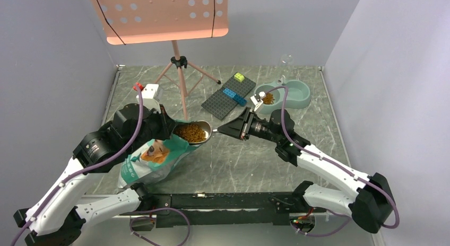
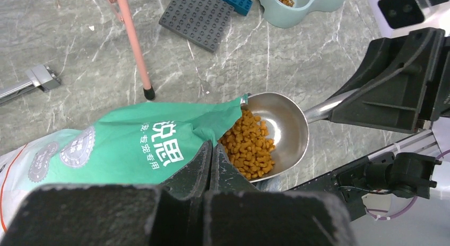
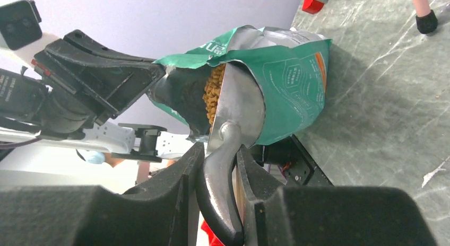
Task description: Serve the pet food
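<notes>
The pet food point(image 1: 191, 132) fills a steel scoop point(image 1: 204, 130) at the mouth of the teal bag point(image 1: 151, 158), mid-left on the table. My left gripper point(image 1: 169, 127) is shut on the bag's top edge, holding it open; in the left wrist view its fingertips point(image 2: 215, 150) pinch the bag point(image 2: 132, 145) beside the kibble point(image 2: 249, 145) in the scoop point(image 2: 281, 124). My right gripper point(image 1: 220, 131) is shut on the scoop's handle point(image 3: 220, 166), the scoop held roughly level with kibble point(image 3: 214, 92) at the bag's mouth. The pale double bowl point(image 1: 297, 95) at the back right holds some kibble point(image 1: 268, 98).
A dark grey baseplate point(image 1: 225, 97) with blue and green bricks lies behind the scoop. A pink music stand's tripod point(image 1: 180, 81) stands at the back centre. A white and red object point(image 1: 148, 90) lies at the back left. A black rail point(image 1: 228, 201) runs along the near edge.
</notes>
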Controlling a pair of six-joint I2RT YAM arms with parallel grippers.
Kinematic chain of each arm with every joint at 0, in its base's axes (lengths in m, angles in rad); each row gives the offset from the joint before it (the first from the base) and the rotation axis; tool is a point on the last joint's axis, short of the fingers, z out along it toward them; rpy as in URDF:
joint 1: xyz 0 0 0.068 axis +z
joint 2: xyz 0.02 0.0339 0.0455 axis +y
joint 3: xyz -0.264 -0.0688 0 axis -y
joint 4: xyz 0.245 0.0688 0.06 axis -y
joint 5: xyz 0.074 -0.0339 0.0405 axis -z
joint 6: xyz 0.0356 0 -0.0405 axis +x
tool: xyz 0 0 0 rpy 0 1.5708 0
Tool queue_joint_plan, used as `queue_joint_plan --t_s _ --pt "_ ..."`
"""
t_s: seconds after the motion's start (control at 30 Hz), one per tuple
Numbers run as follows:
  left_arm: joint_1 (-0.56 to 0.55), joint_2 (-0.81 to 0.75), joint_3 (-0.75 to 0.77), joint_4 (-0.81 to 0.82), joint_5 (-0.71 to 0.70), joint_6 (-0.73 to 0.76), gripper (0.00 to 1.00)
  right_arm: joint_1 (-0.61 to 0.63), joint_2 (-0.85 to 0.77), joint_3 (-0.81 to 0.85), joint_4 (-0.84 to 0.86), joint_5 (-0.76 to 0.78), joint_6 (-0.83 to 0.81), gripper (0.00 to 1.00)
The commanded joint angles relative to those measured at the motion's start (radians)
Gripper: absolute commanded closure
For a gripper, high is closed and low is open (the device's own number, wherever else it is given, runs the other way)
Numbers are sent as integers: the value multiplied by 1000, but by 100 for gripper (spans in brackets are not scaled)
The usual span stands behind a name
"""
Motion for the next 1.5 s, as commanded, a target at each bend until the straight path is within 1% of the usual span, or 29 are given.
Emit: queue_joint_plan --t_s 0.0,0.07,0.1,0.13,0.2,0.27,0.37,0.4,0.5,0.53,0.57,0.63,0.67,0.7,0.73,0.77,0.8,0.83,0.9,0.93,0.97,1.03,1.07,1.1,1.2,1.23,1.33,1.37,1.47 --pt "-6 -11 56 198 6 -13 100 -22 12 5 164 24 49 100" --pt "-6 -6 61 196 5 -13 100 -50 -55 -4 78 43 16 100" --pt "-6 -4 65 194 3 -12 100 -61 -63 -17 78 42 19 100" --pt "-6 -2 70 191 2 -12 100 -66 -48 -34 125 36 42 100" --pt "-6 6 79 185 3 -13 100 -65 24 -54 283 13 94 100" --pt "-6 13 84 185 4 -16 100 -69 37 -71 326 -12 128 100" --pt "-5 16 93 179 -1 -18 100 -80 -81 -82 157 39 55 100" --pt "-5 15 95 174 -5 -18 100 -80 -71 -94 189 40 66 100" --pt "-5 25 102 172 -5 -14 100 -80 76 -113 442 -33 176 100" --pt "-5 30 105 174 -3 -13 100 -81 78 -117 449 -41 182 100" --pt "-5 32 109 175 0 -14 100 -92 34 -119 383 -35 154 100" --pt "-6 33 110 176 3 -15 100 -108 -77 -108 187 19 70 100" --pt "-6 35 110 176 6 -14 100 -112 -79 -116 204 27 79 100" --pt "-5 36 110 174 6 -12 100 -112 -31 -115 292 15 111 100" --pt "-5 39 110 172 8 -12 100 -96 75 -95 381 -22 146 100" --pt "-5 42 110 171 11 -14 100 -79 133 -55 438 -58 160 100" --pt "-6 47 113 174 13 -15 100 -74 138 -33 428 -70 152 100" --pt "-6 48 116 177 13 -14 100 -87 93 -33 379 -64 127 100" --pt "-6 45 116 180 10 -16 100 -132 -44 -64 210 -24 67 100" --pt "-6 43 116 181 5 -14 100 -143 -71 -89 181 -5 63 100" --pt "-6 41 118 180 2 -10 100 -143 -45 -106 254 -4 86 100" --pt "-5 47 126 170 1 -1 100 -108 91 -94 433 -54 151 100" --pt "-6 52 133 165 3 -1 100 -96 135 -72 466 -68 167 100" --pt "-6 57 139 162 5 0 100 -95 135 -60 459 -74 163 100" --pt "-6 50 131 171 -4 3 100 -130 14 -71 284 -40 91 100" --pt "-6 49 129 171 -10 4 100 -135 5 -79 281 -45 92 100" --pt "-6 59 147 155 -18 12 100 -137 61 -108 429 -82 172 100" --pt "-6 62 152 149 -24 12 100 -138 61 -114 441 -83 179 100" --pt "-6 59 144 140 -67 -4 100 -161 2 -101 333 -99 138 100"
